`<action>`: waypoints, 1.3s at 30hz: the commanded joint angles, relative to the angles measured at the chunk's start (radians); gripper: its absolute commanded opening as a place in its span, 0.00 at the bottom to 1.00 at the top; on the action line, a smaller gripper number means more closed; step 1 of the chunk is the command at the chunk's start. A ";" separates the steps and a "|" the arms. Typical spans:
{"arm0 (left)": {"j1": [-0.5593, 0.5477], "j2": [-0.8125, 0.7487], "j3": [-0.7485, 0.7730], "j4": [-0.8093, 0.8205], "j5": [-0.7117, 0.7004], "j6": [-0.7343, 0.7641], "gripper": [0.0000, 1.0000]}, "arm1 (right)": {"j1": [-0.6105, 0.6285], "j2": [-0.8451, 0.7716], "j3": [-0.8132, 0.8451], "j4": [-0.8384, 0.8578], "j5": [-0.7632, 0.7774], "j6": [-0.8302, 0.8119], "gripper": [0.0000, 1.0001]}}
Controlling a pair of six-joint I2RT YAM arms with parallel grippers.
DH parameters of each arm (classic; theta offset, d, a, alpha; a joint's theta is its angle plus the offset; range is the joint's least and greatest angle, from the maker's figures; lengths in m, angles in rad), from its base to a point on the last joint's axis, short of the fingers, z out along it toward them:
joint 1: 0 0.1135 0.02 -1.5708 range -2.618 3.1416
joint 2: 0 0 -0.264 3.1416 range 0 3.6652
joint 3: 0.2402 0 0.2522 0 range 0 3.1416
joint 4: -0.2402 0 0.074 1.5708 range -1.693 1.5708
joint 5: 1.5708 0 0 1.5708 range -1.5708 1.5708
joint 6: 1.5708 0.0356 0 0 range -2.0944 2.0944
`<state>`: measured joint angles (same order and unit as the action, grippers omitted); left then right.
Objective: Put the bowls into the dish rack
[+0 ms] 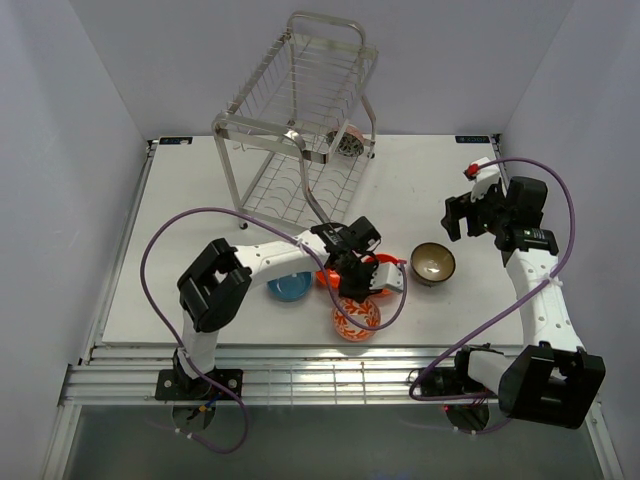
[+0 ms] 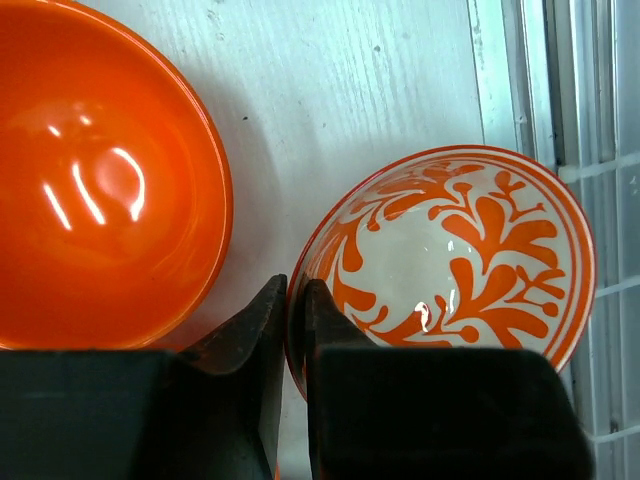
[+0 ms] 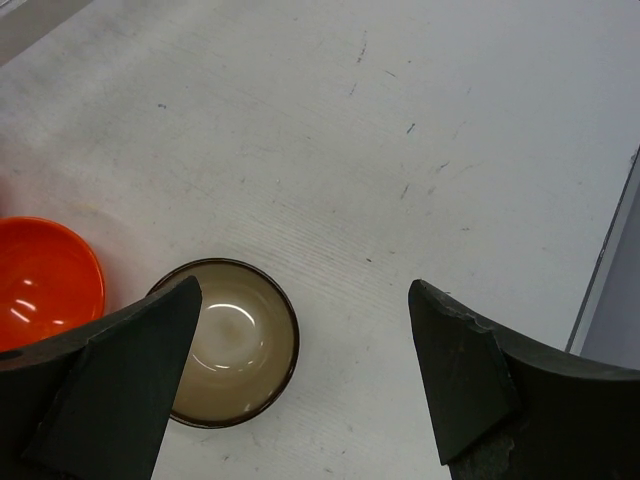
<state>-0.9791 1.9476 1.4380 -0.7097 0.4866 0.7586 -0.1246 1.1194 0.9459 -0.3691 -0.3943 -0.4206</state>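
My left gripper [image 2: 295, 300] is shut on the back rim of the red-and-white patterned bowl [image 2: 450, 260], one finger inside and one outside. In the top view this bowl [image 1: 358, 318] is at the table's front centre, under the left gripper [image 1: 352, 288]. An orange bowl [image 2: 90, 190] lies just beside it [image 1: 387, 272]. A blue bowl [image 1: 290, 288] sits to the left. The dark brown bowl [image 3: 235, 340] with cream inside lies on the table [image 1: 433, 263]. My right gripper [image 3: 303, 290] hangs open and empty above it [image 1: 470, 215]. The dish rack [image 1: 300, 130] stands at the back, with a grey patterned bowl [image 1: 346, 144] at its lower right.
The table's metal front edge [image 2: 580, 100] with its slats runs just beyond the patterned bowl. White walls close in the left, back and right sides. An orange patch [image 1: 326, 279] under the left gripper may be another bowl, mostly hidden.
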 commanded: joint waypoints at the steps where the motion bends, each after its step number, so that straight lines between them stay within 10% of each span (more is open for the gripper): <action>1: -0.024 -0.050 0.039 -0.002 -0.003 -0.057 0.00 | -0.020 0.003 0.016 0.004 -0.044 0.045 0.90; 11: -0.038 -0.139 0.246 -0.016 -0.074 -0.330 0.00 | -0.158 0.059 0.157 -0.060 -0.234 0.178 0.90; 28: -0.036 -0.044 0.568 0.098 -0.798 -0.711 0.00 | -0.233 -0.066 0.169 -0.088 -0.370 0.233 1.00; 39: -0.036 0.037 0.696 0.095 -0.954 -0.837 0.00 | -0.195 -0.115 0.045 0.037 -0.425 0.391 0.81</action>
<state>-1.0149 1.9976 2.0724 -0.6636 -0.3912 0.0113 -0.3374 1.0363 1.0302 -0.4374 -0.8078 -0.1493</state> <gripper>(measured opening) 0.190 0.828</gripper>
